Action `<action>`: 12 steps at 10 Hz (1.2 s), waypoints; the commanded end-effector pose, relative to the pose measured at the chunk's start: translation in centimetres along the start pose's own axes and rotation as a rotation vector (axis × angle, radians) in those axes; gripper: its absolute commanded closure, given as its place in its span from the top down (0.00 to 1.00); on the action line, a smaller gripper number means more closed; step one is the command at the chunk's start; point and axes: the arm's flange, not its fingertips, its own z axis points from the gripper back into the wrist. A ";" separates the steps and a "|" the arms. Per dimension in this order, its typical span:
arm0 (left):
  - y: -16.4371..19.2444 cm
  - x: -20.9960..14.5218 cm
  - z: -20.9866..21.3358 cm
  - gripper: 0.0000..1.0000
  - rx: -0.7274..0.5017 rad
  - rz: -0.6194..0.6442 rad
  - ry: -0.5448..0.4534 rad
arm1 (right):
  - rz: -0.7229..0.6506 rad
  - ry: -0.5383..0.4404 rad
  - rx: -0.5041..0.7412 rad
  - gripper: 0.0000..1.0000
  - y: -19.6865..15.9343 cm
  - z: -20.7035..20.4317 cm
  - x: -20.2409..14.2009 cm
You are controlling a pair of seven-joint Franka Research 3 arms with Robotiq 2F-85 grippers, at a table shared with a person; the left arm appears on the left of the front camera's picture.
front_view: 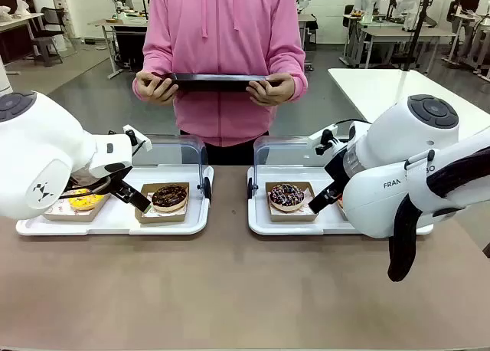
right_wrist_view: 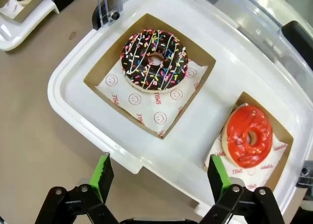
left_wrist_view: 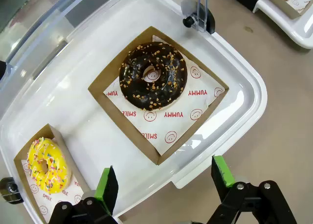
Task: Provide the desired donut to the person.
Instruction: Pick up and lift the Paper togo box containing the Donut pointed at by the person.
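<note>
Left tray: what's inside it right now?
Two cardboard boxes lined with printed paper: one holds a chocolate donut with nut crumbs, the other a yellow sprinkled donut. The left gripper covers the yellow donut's box corner; what lies under the donuts is hidden.

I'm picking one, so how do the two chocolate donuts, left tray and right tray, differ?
The left tray's chocolate donut is topped with orange crumbs; the right tray's chocolate donut has coloured sprinkles and white stripes. The left one sits beside a yellow donut, the right one beside a red donut. Both lie in brown boxes on smiley-printed paper.
</note>
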 end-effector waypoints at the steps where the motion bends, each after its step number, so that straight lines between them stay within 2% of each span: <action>1: 0.0 0.0 0.0 1.00 0.000 0.000 0.000 | 0.000 0.000 0.000 1.00 0.0 0.0 0.0; 12: 0.0 0.0 0.0 1.00 0.000 0.000 0.000 | 0.000 0.000 0.000 1.00 0.0 0.0 0.0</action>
